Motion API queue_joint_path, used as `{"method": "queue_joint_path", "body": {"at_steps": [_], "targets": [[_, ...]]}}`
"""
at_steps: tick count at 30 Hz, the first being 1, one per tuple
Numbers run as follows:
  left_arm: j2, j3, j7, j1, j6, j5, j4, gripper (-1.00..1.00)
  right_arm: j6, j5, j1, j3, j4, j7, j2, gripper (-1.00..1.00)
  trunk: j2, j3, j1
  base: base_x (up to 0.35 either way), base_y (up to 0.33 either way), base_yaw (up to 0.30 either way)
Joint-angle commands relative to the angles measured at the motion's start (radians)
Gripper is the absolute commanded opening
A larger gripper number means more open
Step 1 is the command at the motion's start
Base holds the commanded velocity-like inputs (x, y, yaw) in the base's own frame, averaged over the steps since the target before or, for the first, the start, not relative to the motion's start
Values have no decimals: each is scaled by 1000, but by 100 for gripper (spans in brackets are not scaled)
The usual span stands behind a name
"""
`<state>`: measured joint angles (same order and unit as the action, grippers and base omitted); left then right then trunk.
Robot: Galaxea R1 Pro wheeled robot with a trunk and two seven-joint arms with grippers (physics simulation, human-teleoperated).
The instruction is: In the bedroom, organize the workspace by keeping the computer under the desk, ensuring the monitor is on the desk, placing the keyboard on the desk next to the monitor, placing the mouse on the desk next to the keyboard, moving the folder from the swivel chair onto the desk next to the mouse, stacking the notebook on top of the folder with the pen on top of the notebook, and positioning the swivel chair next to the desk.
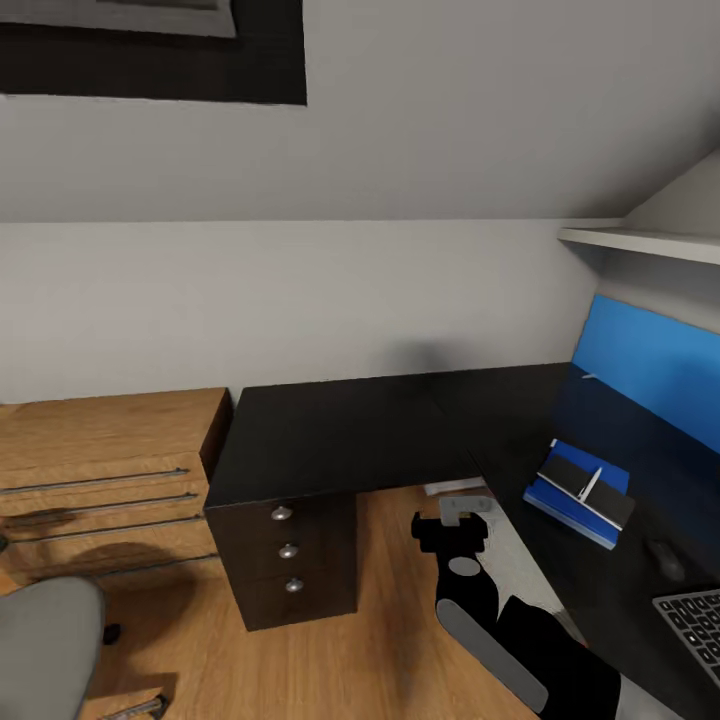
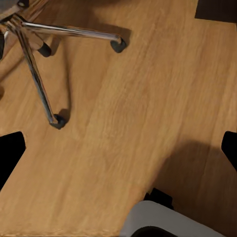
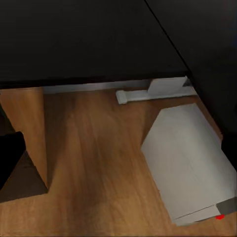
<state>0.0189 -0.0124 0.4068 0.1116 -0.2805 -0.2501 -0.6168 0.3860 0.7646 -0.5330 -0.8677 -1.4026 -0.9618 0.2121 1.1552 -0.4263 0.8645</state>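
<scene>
Jaws on both grippers could not be told as spread or pressed together: the right gripper (image 1: 452,524) hung over the wooden floor (image 1: 300,660) beside the desk (image 1: 340,430), its fingertips hidden from the head camera, and each wrist view caught only dark finger edges at the frame sides.

That desk's black tabletop ran in an L from a drawer unit (image 1: 290,560) round to a bright blue back panel (image 1: 650,360). Left of it stood a light oak chest of drawers (image 1: 100,480). The swivel chair (image 1: 45,640) sat well apart from the desk, grey seat at the head view's lower left. The computer (image 3: 190,163) lay on the floor beside the desk's edge. On the tabletop, the folder (image 1: 560,497) carried the notebook (image 1: 575,478) with the pen (image 1: 593,484) on top; nearby lay the keyboard (image 1: 695,615) and, between them, the mouse (image 1: 664,558).
</scene>
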Motion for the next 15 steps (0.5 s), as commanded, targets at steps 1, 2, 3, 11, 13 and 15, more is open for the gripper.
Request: {"method": "queue_joint_path", "body": {"at_steps": [1, 2, 3, 11, 13, 15], "targets": [[0, -1, 2, 0, -3, -8, -2, 100, 7, 2, -2, -3, 2, -7, -1, 100, 1, -1, -1, -337, 0, 269], [0, -1, 2, 0, -3, -8, -2, 100, 7, -1, -2, -3, 4, -7, -2, 100, 1, -1, -1, -337, 0, 269], [-1, -1, 3, 0, -3, -8, -1, 100, 7, -10, -2, -2, 9, -7, -7, 100, 1, -1, -1, -337, 0, 269], [-2, 1, 7, 0, -6, -9, -6, 100, 1, -39, -2, -5, 125, -4, -85, 100, 1, -1, -1, -261, 0, 269], [-1, 1, 7, 0, -7, -9, -9, 100, -8, -72, -2, -4, 182, -1, -121, 100, 1, -1, -1, -59, 0, 269], [-1, 1, 7, 0, -7, -9, -10, 100, -21, -104, -2, -4, 222, 0, -144, 100, 1, -1, -1, -33, 0, 269]]}}
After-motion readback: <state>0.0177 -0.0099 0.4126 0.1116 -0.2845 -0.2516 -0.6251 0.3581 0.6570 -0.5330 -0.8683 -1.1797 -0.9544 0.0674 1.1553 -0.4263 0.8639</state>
